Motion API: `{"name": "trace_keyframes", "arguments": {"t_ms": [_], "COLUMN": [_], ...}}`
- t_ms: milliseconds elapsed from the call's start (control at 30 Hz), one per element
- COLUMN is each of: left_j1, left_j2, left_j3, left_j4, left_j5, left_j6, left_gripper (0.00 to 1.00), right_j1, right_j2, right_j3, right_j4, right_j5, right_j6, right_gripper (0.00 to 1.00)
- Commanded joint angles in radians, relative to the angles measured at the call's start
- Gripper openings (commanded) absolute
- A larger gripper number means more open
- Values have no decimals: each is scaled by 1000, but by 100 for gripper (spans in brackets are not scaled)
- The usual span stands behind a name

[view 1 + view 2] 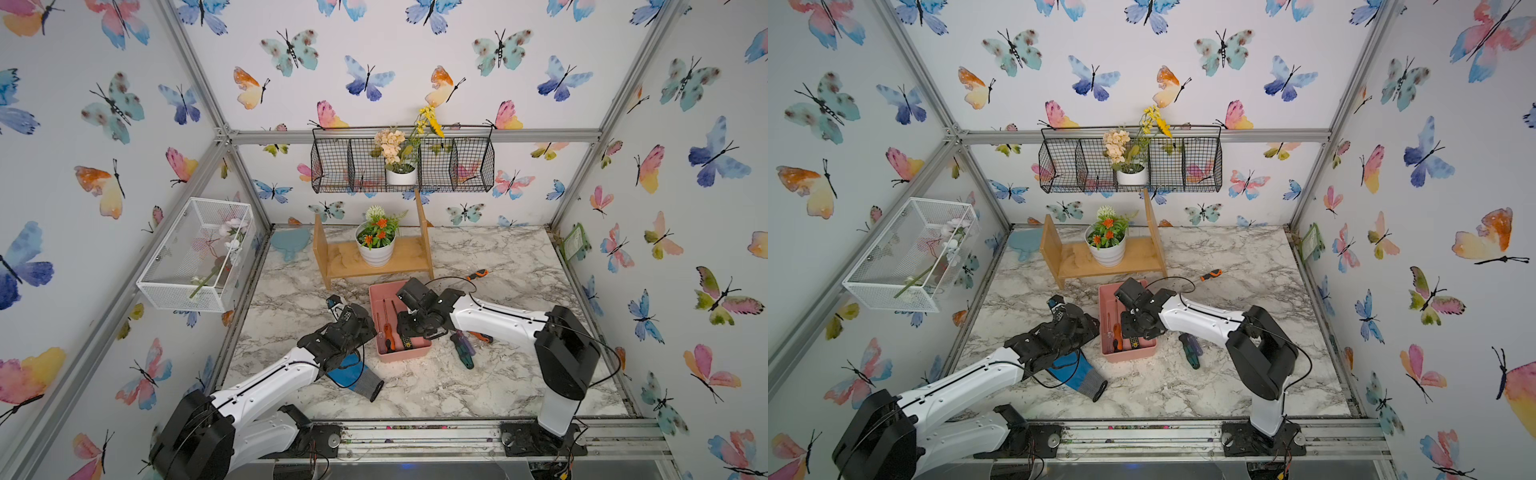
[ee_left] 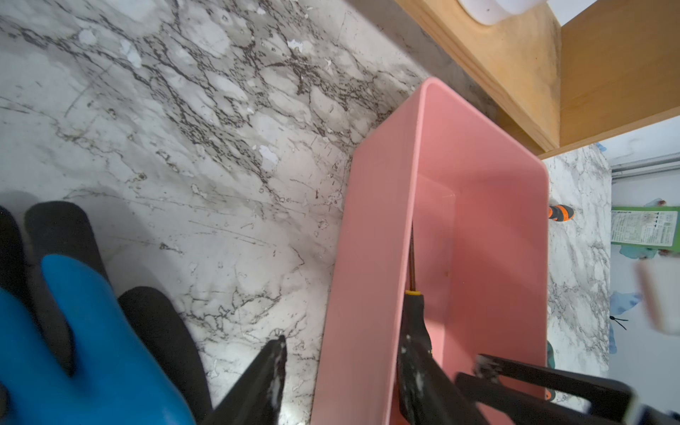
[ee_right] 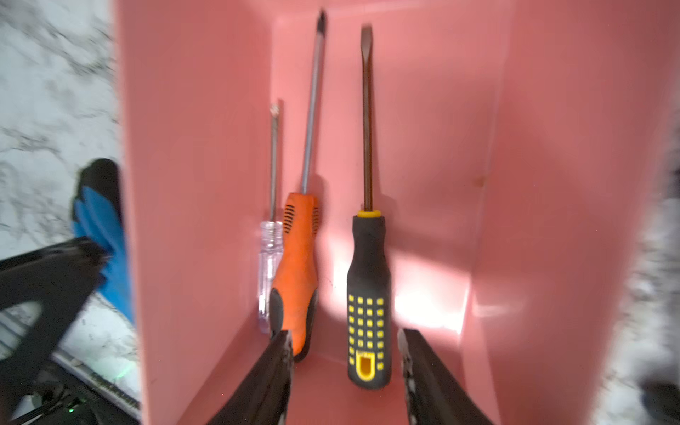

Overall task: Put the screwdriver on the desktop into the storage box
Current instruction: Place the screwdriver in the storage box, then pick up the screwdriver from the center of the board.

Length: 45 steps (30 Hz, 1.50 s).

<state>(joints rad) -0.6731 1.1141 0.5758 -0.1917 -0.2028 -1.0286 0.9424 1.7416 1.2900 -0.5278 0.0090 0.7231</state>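
Observation:
The salmon-pink storage box (image 1: 415,353) (image 1: 1129,353) stands mid-desktop (image 1: 415,395). Inside lie three screwdrivers side by side: a clear-handled one (image 3: 270,257), an orange one (image 3: 296,265) and a black-and-yellow one (image 3: 368,287). My right gripper (image 3: 344,338) (image 1: 409,328) reaches down into the box, open, with a gap on each side of the black-and-yellow handle. My left gripper (image 2: 344,338) (image 1: 370,326) is open and straddles the box's left wall (image 2: 368,257), one finger outside, one inside. An orange-black screwdriver (image 1: 477,274) (image 1: 1211,274) lies on the desktop behind the right arm. Green and purple screwdrivers (image 1: 463,349) lie right of the box.
A blue and grey glove (image 1: 353,376) (image 2: 92,349) lies under the left arm. A wooden shelf (image 1: 353,266) with a flower pot (image 1: 376,249) stands just behind the box. A white mesh basket (image 1: 195,253) and a black wire basket (image 1: 457,166) hang on the walls.

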Motion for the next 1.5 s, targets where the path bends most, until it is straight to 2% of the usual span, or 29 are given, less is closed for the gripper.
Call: {"name": "trace_keyframes", "arguments": {"t_ms": [0, 100, 200, 233, 400, 500, 700, 933, 1467], "left_j1": [7, 6, 7, 6, 7, 7, 7, 7, 7], "left_j2": [7, 18, 31, 36, 52, 52, 47, 52, 64], "left_j3": [23, 33, 39, 38, 37, 40, 58, 58, 60], "left_j4": [-11, -10, -2, 4, 9, 4, -18, -11, -2], "left_j5": [17, 15, 18, 26, 57, 54, 51, 58, 59], "left_j6": [34, 55, 62, 64, 68, 67, 74, 70, 68], "left_gripper": [55, 56, 56, 55, 55, 55, 56, 57, 54], "right_j1": [4, 1, -16, -24, -59, -67, -84, -135, -139], "right_j2": [-165, -261, -312, -326, -366, -349, -298, -245, -128], "right_j3": [-52, -105, -164, -194, -341, -381, -375, -371, -359], "right_j4": [-5, -103, -187, -203, -164, -133, -151, -114, -79], "right_j5": [159, 271, 305, 298, 158, 134, 180, 134, 77], "right_j6": [-36, -83, -107, -104, -67, -54, -99, -151, -191], "right_gripper": [49, 49, 49, 52, 52, 52, 52, 50, 45]}}
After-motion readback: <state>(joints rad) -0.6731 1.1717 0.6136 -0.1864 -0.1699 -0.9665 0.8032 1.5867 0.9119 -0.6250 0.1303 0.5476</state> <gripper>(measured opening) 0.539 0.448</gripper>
